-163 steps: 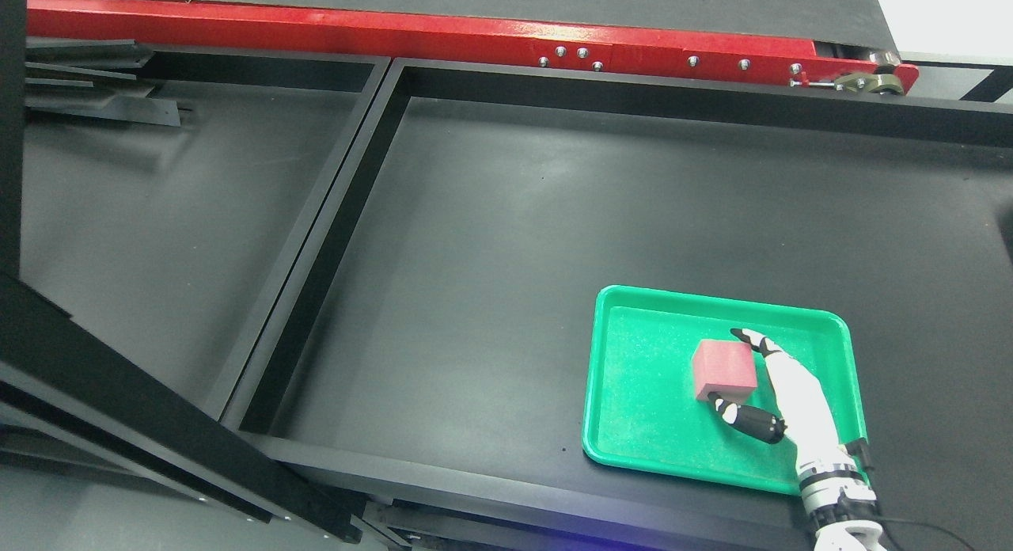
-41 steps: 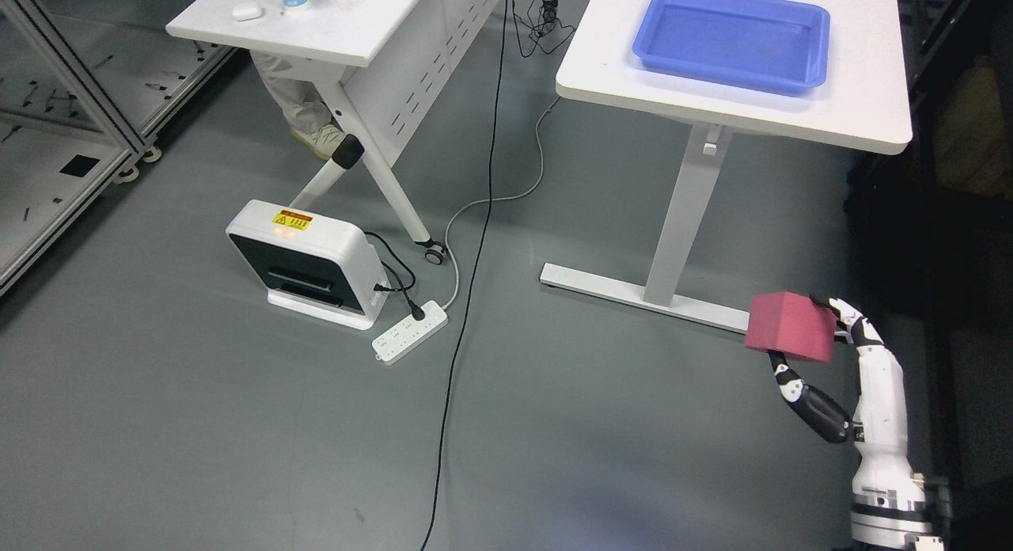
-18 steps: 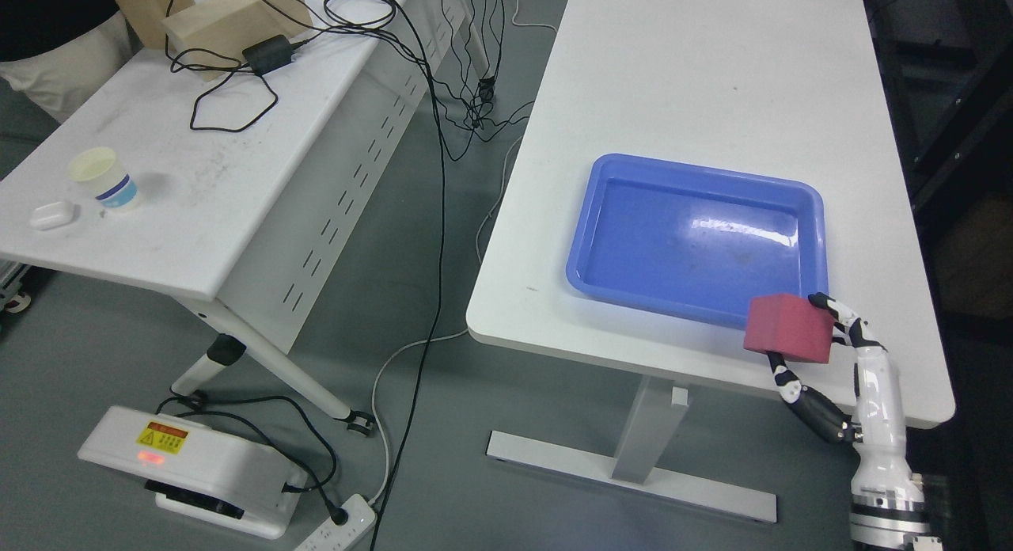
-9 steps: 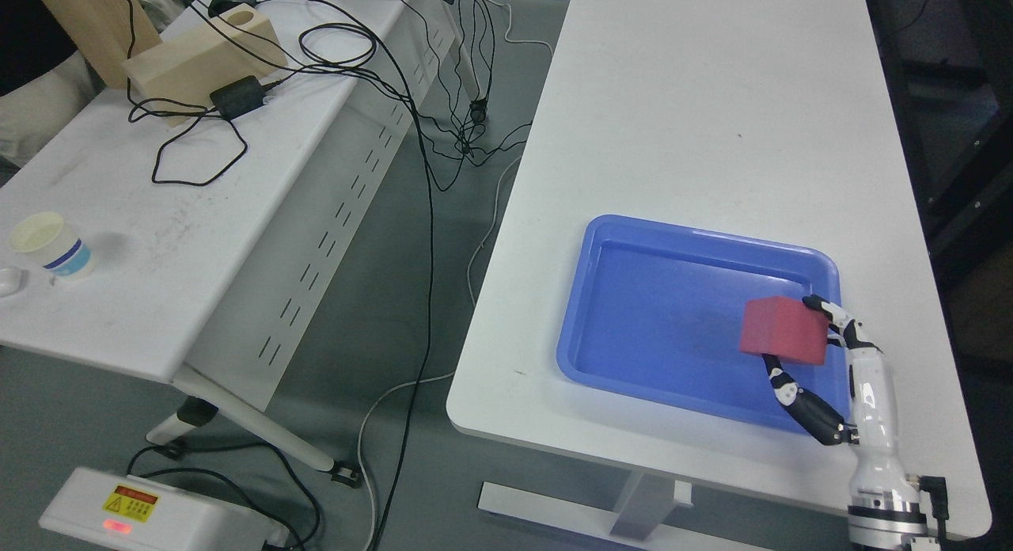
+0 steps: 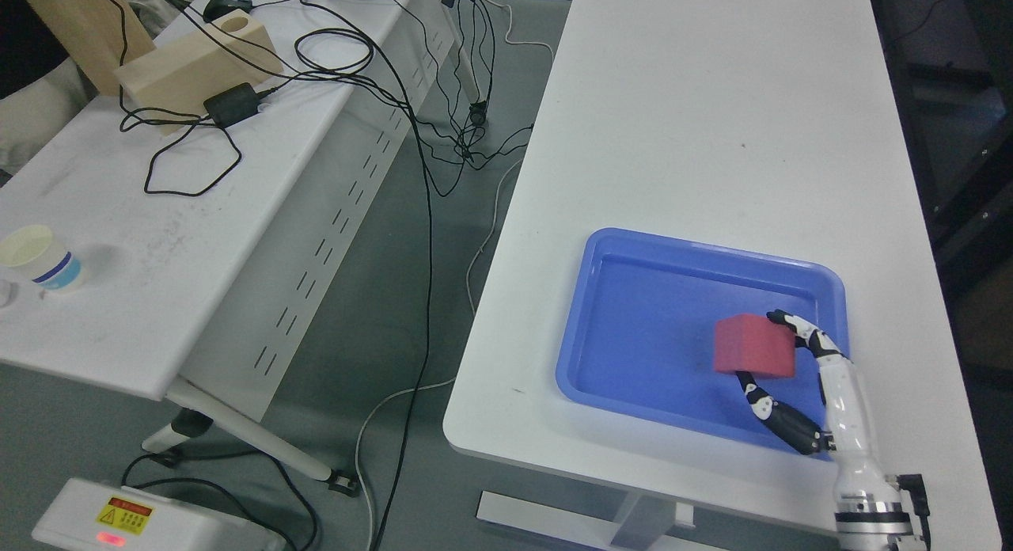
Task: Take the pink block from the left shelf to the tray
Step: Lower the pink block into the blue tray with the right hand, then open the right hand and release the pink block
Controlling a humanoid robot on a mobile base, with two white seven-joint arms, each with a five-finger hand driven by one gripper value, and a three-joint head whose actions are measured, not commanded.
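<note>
The pink block is a reddish-pink cube held over the right half of the blue tray. My right hand comes up from the lower right and is shut on the block, thumb below it and fingers along its right side. The tray lies on the near end of a white table. I cannot tell whether the block touches the tray floor. The left arm is out of view.
A second white table stands to the left, carrying a paper cup, a wooden block, a black adapter and loose cables. Cables hang down between the two tables. A white device sits on the floor at lower left.
The camera turned from the green tray on the black shelf to this table. Over the last second the hand carried the block from above the tray's right side to nearer its middle, slightly lower and leftward.
</note>
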